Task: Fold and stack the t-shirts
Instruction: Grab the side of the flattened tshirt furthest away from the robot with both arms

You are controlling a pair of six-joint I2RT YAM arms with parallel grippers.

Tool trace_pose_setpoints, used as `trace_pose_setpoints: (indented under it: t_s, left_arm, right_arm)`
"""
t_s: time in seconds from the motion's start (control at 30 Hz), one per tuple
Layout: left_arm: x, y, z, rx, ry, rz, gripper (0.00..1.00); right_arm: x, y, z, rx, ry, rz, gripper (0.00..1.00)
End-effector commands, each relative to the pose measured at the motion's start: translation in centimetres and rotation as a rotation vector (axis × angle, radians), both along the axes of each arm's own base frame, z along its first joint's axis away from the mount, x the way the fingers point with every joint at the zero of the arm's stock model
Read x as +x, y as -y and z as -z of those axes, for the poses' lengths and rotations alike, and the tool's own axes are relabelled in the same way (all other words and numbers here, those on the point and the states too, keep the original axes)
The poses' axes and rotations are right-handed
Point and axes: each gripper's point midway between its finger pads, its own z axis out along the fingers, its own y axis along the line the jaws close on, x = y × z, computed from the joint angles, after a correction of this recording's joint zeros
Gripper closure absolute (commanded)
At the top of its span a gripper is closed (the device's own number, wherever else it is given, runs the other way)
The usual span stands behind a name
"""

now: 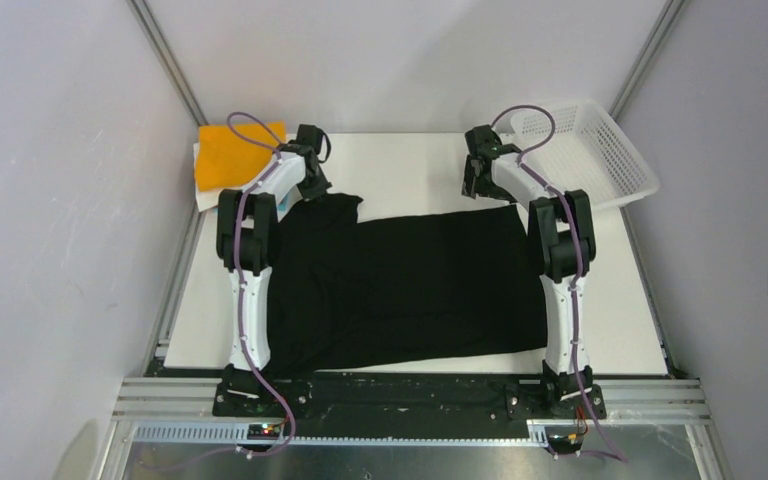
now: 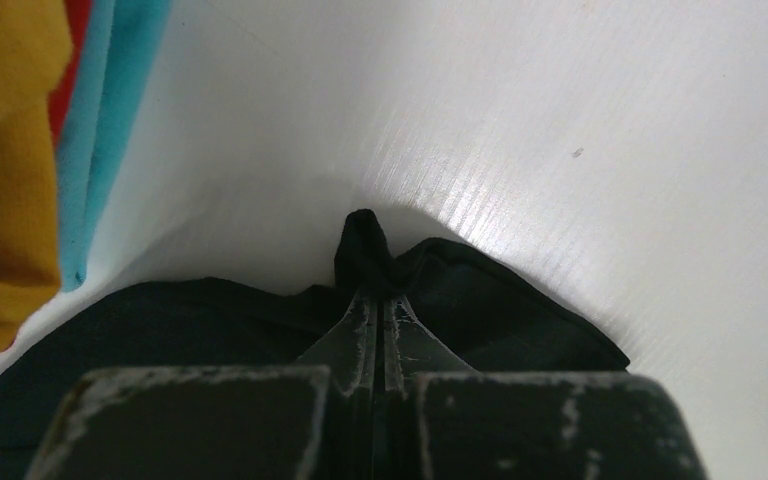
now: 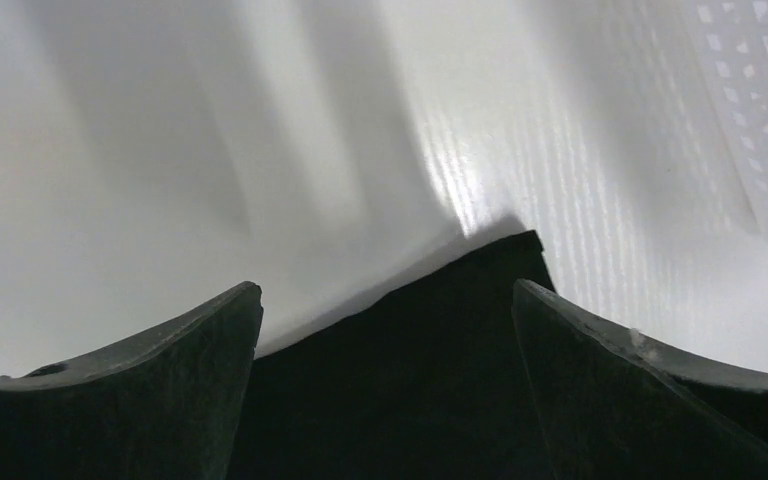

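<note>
A black t-shirt (image 1: 400,285) lies spread across the white table between the two arms. My left gripper (image 1: 312,185) is at its far left corner, shut on a pinch of the black cloth (image 2: 363,250). My right gripper (image 1: 475,180) is at the shirt's far right corner, open, with the black corner (image 3: 490,270) between its fingers (image 3: 200,330). A folded stack topped by an orange shirt (image 1: 230,152) sits at the far left; its orange (image 2: 5,180), red and light-blue (image 2: 100,120) layers show in the left wrist view.
A white plastic mesh basket (image 1: 585,150) stands tilted at the far right corner, close to my right arm; its mesh shows in the right wrist view (image 3: 760,90). Grey walls and metal frame posts enclose the table (image 1: 400,165).
</note>
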Motion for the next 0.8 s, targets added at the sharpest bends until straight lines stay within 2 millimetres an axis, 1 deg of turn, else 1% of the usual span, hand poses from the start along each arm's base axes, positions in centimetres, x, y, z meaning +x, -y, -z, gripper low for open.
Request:
trace_pose_setpoints:
  t_s: [0.0, 0.27, 0.43, 0.5, 0.53, 0.63, 0.67, 0.7, 0.73, 0.77]
  left_arm:
    - [0.5, 0.3, -2.0, 0.016, 0.032, 0.026, 1.00]
    - [0.5, 0.4, -2.6, 0.013, 0.042, 0.036, 1.00]
    - [0.0, 0.1, -2.4, 0.025, 0.030, 0.035, 1.00]
    - [0.0, 0.1, -2.5, 0.025, 0.033, 0.034, 1.00]
    - [0.0, 0.2, -2.8, 0.023, 0.039, 0.036, 1.00]
    - [0.0, 0.1, -3.3, 0.025, 0.048, 0.034, 1.00]
    - [0.0, 0.1, -3.7, 0.025, 0.054, 0.035, 1.00]
    - [-0.1, 0.1, -3.9, 0.026, 0.057, 0.035, 1.00]
    - [-0.1, 0.1, -4.0, 0.027, 0.058, 0.037, 1.00]
    - [-0.2, 0.1, -4.1, 0.028, 0.058, 0.039, 1.00]
  right_arm:
    - [-1.2, 2.8, -0.2, -0.103, -0.075, 0.087, 0.00]
    - [-3.5, 5.1, 1.8, -0.110, -0.146, 0.142, 0.00]
    - [-4.4, 5.6, 2.5, -0.093, -0.180, 0.167, 0.10]
    - [-5.0, 5.5, 2.8, -0.078, -0.189, 0.178, 0.17]
    - [-5.1, 5.5, 2.7, -0.075, -0.186, 0.182, 0.21]
    - [-5.5, 5.4, 2.7, -0.057, -0.179, 0.193, 0.34]
    - [-5.5, 5.4, 2.6, -0.053, -0.175, 0.195, 0.44]
    - [-5.4, 5.3, 2.6, -0.043, -0.168, 0.198, 0.48]
    - [-5.3, 5.2, 2.6, -0.038, -0.164, 0.199, 0.56]
    - [-5.1, 5.1, 2.5, -0.028, -0.153, 0.203, 0.59]
